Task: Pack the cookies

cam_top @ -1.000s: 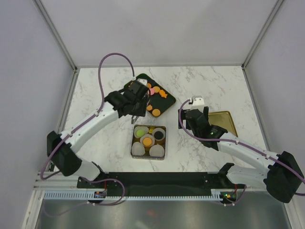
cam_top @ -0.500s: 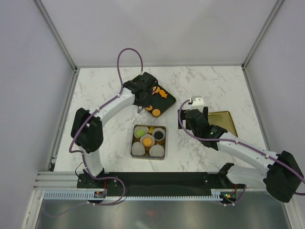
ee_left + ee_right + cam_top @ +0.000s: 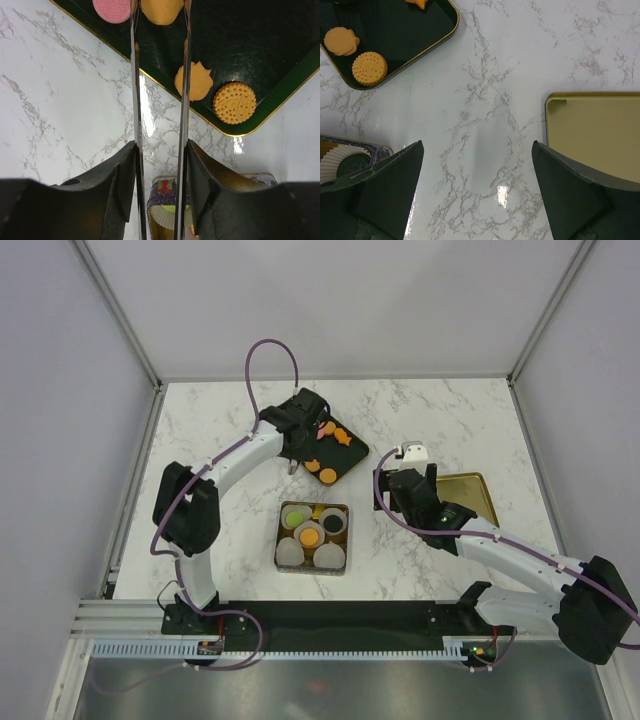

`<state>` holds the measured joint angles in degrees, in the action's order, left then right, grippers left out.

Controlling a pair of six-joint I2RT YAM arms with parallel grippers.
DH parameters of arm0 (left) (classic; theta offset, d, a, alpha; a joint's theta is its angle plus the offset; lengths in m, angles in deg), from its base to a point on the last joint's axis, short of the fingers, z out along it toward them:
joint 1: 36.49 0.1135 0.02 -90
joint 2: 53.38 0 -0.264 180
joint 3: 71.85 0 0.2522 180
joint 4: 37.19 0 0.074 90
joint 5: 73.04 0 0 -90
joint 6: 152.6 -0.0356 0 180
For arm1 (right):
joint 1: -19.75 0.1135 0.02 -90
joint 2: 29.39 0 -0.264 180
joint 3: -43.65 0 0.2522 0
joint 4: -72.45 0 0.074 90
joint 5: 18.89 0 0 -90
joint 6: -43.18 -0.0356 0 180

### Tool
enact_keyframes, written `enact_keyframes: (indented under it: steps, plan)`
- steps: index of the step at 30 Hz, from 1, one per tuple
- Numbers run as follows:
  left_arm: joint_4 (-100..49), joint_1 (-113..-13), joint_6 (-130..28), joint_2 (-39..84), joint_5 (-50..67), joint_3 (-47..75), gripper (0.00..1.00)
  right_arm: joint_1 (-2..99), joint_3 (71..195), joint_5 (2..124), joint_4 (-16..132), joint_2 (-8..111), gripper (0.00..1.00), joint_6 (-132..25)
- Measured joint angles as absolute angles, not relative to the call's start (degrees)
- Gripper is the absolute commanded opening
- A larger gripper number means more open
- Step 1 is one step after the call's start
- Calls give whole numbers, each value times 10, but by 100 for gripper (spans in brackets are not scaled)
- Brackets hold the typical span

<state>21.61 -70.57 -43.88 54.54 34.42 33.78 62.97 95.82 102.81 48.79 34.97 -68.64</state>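
Several cookies lie on a dark tray (image 3: pixel 350 450): a pink disc (image 3: pixel 114 9), a scalloped orange one (image 3: pixel 193 81) and a dotted round biscuit (image 3: pixel 234 102). My left gripper (image 3: pixel 305 435) hovers over the tray's near-left part. Its long thin blades (image 3: pixel 134 75) stand apart on either side of an orange cookie (image 3: pixel 161 10); their tips are cut off by the frame, so contact is hidden. The tin (image 3: pixel 312 537) holds white paper cups with orange, green and dark cookies. My right gripper (image 3: pixel 408 483) is open and empty above bare marble (image 3: pixel 477 150).
A gold lid (image 3: pixel 470 502) lies right of the right gripper, also in the right wrist view (image 3: pixel 595 135). The tin's corner with a paper cup (image 3: pixel 340 157) shows by the right gripper's left finger. Metal frame posts border the table.
My left arm has come down lower over the dark tray and has barely moved in the last half second. The right arm has not moved.
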Motion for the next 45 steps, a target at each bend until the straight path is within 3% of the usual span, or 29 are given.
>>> enact_keyframes:
  steps: [16,25,45]
  plan:
    - [220,-706,-439,532,331,338,39,630,958,1028,488,350,98,-687]
    - [227,-718,-438,373,309,297,38,630,958,1028,488,350,98,-687]
    - [328,-980,-330,43,299,52,38,630,958,1028,488,350,98,-687]
